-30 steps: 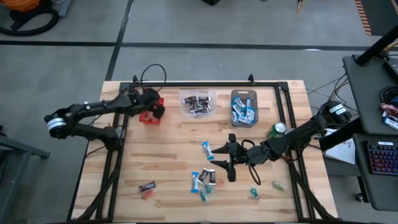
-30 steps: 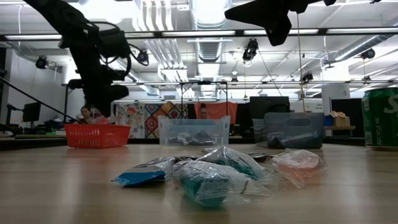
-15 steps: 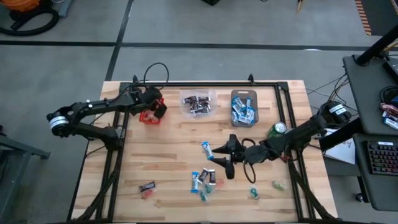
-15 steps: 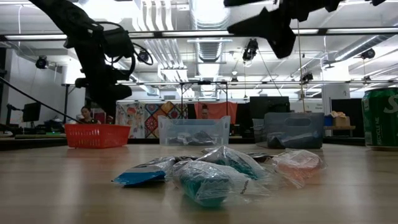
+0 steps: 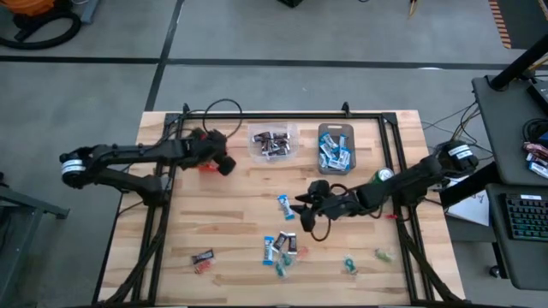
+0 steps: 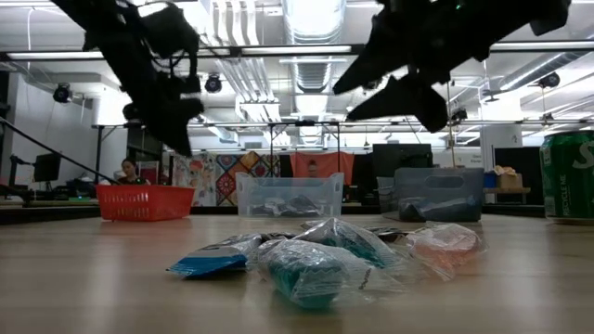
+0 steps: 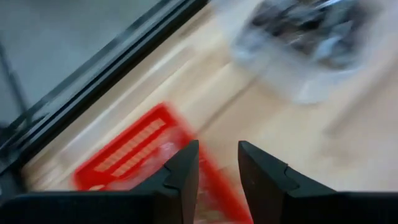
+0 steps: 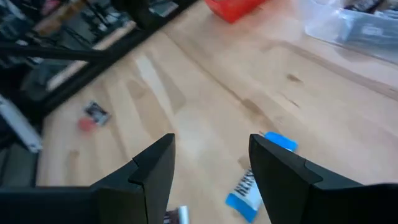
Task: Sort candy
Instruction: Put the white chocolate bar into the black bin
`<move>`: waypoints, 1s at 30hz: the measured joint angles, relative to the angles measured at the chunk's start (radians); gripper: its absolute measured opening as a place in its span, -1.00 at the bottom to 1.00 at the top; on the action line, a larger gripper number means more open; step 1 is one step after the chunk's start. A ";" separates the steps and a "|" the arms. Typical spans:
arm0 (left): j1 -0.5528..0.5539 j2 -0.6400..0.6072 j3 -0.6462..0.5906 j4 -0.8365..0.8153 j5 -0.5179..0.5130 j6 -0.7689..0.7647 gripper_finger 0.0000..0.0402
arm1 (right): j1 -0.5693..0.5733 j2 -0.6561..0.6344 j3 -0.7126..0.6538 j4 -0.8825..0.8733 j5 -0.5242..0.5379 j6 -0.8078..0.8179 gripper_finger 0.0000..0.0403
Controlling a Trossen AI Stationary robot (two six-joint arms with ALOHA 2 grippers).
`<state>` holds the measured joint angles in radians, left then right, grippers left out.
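Wrapped candy lies loose on the wooden table: a blue-and-white piece (image 5: 284, 205), a mixed cluster (image 5: 282, 248) that fills the front of the low view (image 6: 316, 260), a dark and a red piece (image 5: 203, 258), and green ones (image 5: 349, 267). My right gripper (image 5: 305, 210) hangs open above the table, just right of the blue-and-white piece (image 8: 278, 142), holding nothing. My left gripper (image 5: 221, 160) is open and empty, hovering over the right side of the red bin (image 5: 205, 168), which shows blurred below its fingers (image 7: 130, 152).
A clear bin of dark candies (image 5: 272, 141) and a grey bin of blue-and-white candies (image 5: 335, 147) stand near the far edge, right of the red bin (image 6: 144, 201). A green can (image 5: 382, 178) stands beside my right arm. A black frame rims the table.
My left gripper has swung from over the red bin toward the table's right and slightly nearer. My right gripper has moved left and toward the far edge, turned about, and come lower, still open beside the lone blue-and-white piece. No candy has moved.
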<state>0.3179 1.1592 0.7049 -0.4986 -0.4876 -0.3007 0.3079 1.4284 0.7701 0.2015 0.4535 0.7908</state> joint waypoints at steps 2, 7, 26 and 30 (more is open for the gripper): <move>-0.067 -0.016 0.000 0.043 0.000 0.000 -0.54 | -0.010 0.028 0.028 -0.034 0.008 0.002 -0.04; -0.218 -0.039 0.000 0.139 -0.033 0.007 -0.54 | -0.026 0.130 0.155 -0.266 0.055 0.030 -0.04; -0.335 -0.041 0.000 0.160 -0.132 -0.008 -0.54 | -0.051 0.512 0.580 -0.745 0.070 0.121 -0.04; -0.335 -0.038 0.000 0.162 -0.132 -0.013 -0.54 | -0.050 0.533 0.585 -0.745 0.062 0.133 -0.04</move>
<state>-0.0170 1.1210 0.7048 -0.3370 -0.6201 -0.3137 0.2577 1.9611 1.3548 -0.5433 0.5158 0.9240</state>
